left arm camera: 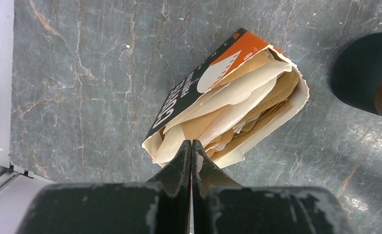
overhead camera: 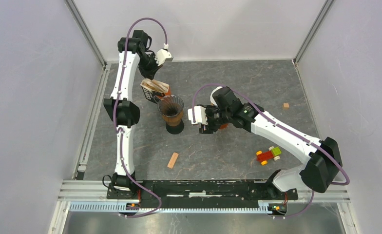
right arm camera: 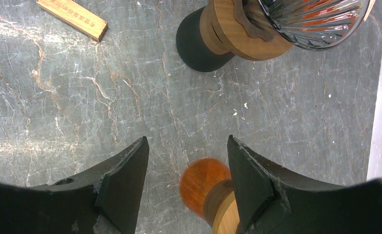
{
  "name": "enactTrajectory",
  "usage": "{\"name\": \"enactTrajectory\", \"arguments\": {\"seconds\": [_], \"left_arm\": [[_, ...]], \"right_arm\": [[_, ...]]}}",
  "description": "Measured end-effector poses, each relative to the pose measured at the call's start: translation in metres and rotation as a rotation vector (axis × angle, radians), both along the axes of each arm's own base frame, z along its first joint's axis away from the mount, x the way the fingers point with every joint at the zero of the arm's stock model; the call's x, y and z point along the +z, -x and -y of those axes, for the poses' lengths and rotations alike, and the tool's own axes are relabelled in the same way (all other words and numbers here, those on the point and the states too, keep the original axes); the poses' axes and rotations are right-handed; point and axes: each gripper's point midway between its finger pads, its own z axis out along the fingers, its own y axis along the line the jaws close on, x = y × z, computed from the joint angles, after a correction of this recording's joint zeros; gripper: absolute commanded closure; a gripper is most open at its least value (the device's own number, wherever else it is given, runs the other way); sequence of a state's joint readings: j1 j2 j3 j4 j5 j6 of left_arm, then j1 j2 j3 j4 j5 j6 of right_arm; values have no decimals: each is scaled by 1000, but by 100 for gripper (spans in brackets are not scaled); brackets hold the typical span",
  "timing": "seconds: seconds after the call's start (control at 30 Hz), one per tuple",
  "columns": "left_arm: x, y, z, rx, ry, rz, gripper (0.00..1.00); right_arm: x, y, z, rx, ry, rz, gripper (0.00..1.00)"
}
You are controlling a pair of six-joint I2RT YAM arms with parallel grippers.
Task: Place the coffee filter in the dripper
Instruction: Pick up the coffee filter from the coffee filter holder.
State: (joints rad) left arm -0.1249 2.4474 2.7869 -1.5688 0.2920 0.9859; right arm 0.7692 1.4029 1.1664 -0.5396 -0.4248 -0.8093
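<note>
Your left pincer [left arm camera: 191, 146] is pressed closed, its tips meeting at the near corner of the torn-open filter pack [left arm camera: 186, 100]. The pack stands upright on the grey, veined worktop [left arm camera: 82, 73], so the thin cream papers [left arm camera: 247, 90] fan out within reach. You cannot tell whether a sheet is caught. The dripper [right arm camera: 296, 19], a ribbed glass cone on a wooden collar and black foot, stands just beside the pack, apparently without a filter. Your right pincer [right arm camera: 186, 141] hangs open over a second dripper with an orange foot, probably parked out of the way.
</note>
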Motion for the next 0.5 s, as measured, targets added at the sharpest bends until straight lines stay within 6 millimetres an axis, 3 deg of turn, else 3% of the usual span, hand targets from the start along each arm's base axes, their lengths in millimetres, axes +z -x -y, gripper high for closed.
{"name": "enactTrajectory", "arguments": {"seconds": [0.1, 0.23, 0.3, 0.5], "left_arm": [[6, 1, 0, 0, 2, 12, 97], [11, 1, -1, 0, 0, 24, 71], [11, 1, -1, -2, -3, 25, 65], [10, -1, -5, 0, -28, 32, 62]], "right_arm": [[0, 0, 0, 0, 0, 0, 33], [0, 0, 0, 0, 1, -1, 33], [0, 0, 0, 0, 1, -1, 33], [-2, 0, 0, 0, 4, -3, 33]]}}
